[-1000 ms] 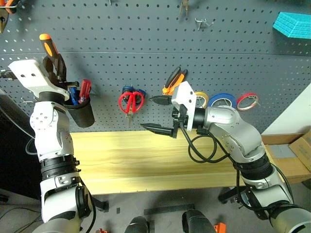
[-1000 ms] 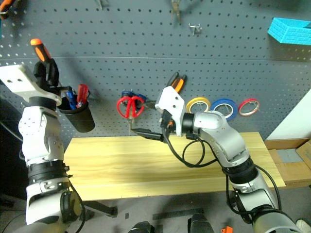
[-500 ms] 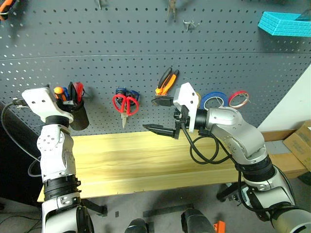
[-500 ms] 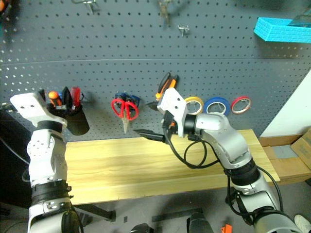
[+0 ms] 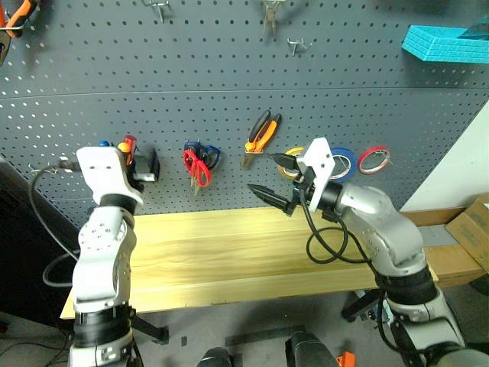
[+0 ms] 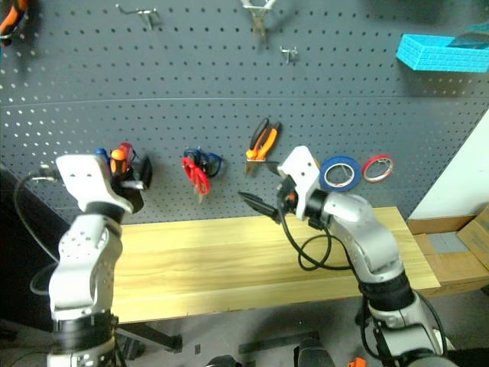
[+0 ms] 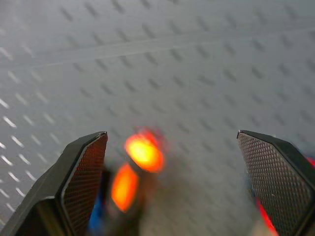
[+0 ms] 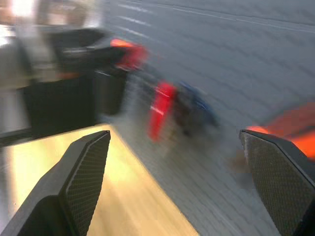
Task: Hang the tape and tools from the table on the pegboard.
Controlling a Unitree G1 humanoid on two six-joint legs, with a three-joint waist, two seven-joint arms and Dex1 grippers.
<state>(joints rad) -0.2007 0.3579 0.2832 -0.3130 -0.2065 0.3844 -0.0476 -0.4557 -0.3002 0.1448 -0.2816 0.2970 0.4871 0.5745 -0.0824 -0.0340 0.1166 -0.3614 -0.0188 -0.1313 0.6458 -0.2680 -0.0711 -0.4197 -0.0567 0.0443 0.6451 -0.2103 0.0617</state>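
On the pegboard [image 5: 229,84] hang red-handled scissors [image 5: 195,165], orange-and-black pliers [image 5: 260,131] and the dark blue tape [image 5: 344,160]. The screwdriver's orange handle [image 5: 122,145] stands in a black cup [image 6: 140,174] on the board, partly hidden by my left wrist. My left gripper [image 7: 171,135] is open and faces the board, with that handle [image 7: 142,152] a little beyond its fingers. My right gripper [image 5: 262,172] is open and empty, level over the back of the table [image 5: 229,252], just below the pliers.
Blue-handled scissors [image 5: 208,155] hang behind the red ones. A yellow tape ring [image 5: 293,164] and a red tape ring [image 5: 372,158] flank the blue tape. A teal block [image 5: 447,42] sits high on the right; cardboard boxes [image 5: 467,228] stand right of the table.
My left gripper has opened and let go of the screwdriver, which now stands in the cup; the left arm has sunk. My right gripper has drifted right. The camera has shifted.
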